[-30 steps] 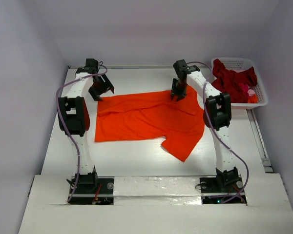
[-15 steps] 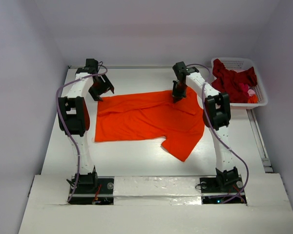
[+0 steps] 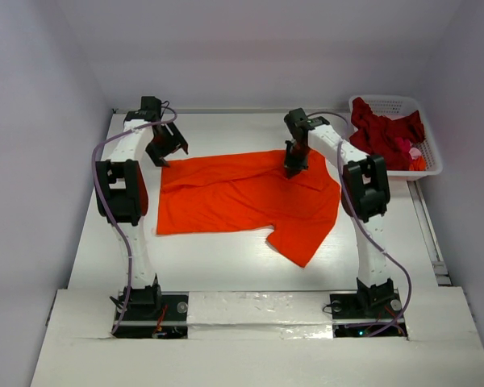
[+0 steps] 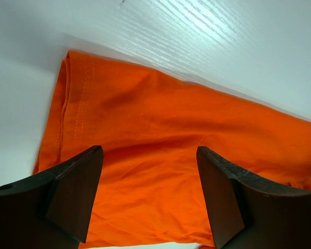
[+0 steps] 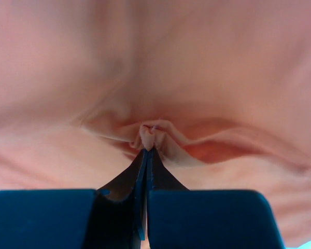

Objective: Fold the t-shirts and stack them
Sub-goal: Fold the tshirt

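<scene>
A bright orange t-shirt lies spread across the middle of the table, one sleeve pointing toward the near edge. My right gripper is down on its far right part and shut on a pinched fold of the orange t-shirt, which fills the right wrist view. My left gripper hangs open just above the shirt's far left corner. Its two dark fingers stand wide apart over the orange t-shirt, holding nothing. Dark red t-shirts are heaped in the basket.
A white latticed plastic basket stands at the back right, with a bit of pink and orange cloth beside the dark red heap. Walls close in the table on the left, far and right sides.
My right gripper has shut on a fold of the orange t-shirt and shifted slightly toward the near side. The left arm has not moved.
</scene>
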You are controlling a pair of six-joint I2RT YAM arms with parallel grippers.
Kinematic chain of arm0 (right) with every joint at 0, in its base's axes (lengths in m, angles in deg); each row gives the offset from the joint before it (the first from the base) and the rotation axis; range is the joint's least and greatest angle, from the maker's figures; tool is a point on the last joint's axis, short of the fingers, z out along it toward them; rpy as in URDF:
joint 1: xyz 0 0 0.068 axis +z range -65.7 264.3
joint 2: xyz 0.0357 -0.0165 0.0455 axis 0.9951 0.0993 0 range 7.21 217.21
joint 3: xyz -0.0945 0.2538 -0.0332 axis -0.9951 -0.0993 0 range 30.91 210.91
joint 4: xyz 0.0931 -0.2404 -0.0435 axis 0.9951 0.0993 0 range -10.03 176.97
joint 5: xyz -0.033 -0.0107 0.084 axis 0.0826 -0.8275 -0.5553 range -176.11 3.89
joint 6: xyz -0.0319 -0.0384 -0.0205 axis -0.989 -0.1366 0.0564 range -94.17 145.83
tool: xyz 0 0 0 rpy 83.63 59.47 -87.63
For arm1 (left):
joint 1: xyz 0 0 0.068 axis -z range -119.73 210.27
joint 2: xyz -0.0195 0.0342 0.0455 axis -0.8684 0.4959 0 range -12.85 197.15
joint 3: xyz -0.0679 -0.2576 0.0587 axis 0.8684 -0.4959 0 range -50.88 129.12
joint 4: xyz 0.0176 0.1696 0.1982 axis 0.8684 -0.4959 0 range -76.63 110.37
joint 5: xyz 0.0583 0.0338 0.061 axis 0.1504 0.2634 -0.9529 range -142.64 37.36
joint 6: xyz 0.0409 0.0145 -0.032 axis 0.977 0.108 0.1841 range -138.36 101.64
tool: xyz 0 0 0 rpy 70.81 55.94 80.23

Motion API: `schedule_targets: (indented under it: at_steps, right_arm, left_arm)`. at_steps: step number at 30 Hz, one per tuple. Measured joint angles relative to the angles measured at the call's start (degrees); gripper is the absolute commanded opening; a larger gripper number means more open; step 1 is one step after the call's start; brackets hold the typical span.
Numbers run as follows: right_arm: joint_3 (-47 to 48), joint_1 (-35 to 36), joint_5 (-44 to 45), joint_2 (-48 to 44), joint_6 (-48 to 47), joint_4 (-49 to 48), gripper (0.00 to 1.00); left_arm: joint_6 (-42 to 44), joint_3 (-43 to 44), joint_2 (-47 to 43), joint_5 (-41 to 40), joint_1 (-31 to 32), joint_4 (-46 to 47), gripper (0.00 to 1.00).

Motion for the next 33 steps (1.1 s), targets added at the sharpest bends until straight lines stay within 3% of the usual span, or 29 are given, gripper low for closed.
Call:
schedule_targets:
  at_steps: [7,16,18,19,23,26,28,30,31,32,33]
  right_arm:
    - [-13.7,3.7,-1.8,-12.6,4.6,-3.1,0.00]
    - [-18.9,6.8,-5.1,-14.7,6.8,-6.0,0.00]
    - [-19.1,6.8,-5.8,-14.7,7.1,-6.2,0.10]
    - [-19.1,6.8,-6.1,-14.7,7.4,-6.4,0.27]
    - [-19.1,6.8,-7.3,-14.7,8.0,-7.0,0.54]
    - [-19.1,6.8,-7.8,-14.7,8.2,-7.1,0.57]
    - [-18.9,6.8,-7.6,-14.7,8.2,-6.9,0.52]
    - [-18.0,6.8,-7.0,-14.7,7.9,-6.5,0.34]
    - [-17.0,6.8,-6.5,-14.7,7.5,-6.1,0.21]
    - [-15.5,6.8,-5.9,-14.4,7.2,-5.6,0.00]
    - [-13.6,6.8,-5.1,-13.9,6.7,-5.1,0.00]
  left_arm:
    - [0.0,2.1,0.0,0.2,-0.4,-0.6,0.70]
    - [0.2,3.1,0.0,0.3,-0.9,-2.0,0.70]
    - [0.4,3.7,0.0,0.4,-1.1,-2.4,0.70]
    - [0.4,4.1,0.0,0.4,-1.2,-2.5,0.70]
    - [0.6,5.0,0.0,0.4,-1.7,-2.8,0.70]
    - [0.7,5.0,0.0,0.4,-1.9,-3.0,0.70]
    - [0.9,4.9,-0.2,0.4,-2.1,-2.9,0.70]
    - [0.9,3.4,-1.4,0.3,-2.2,-2.3,0.70]
    - [0.9,2.6,-2.1,0.3,-2.2,-2.3,0.70]
    - [1.0,1.6,-2.9,0.3,-2.3,-2.1,0.69]
    - [1.0,0.6,-3.7,0.4,-2.3,-1.8,0.67]
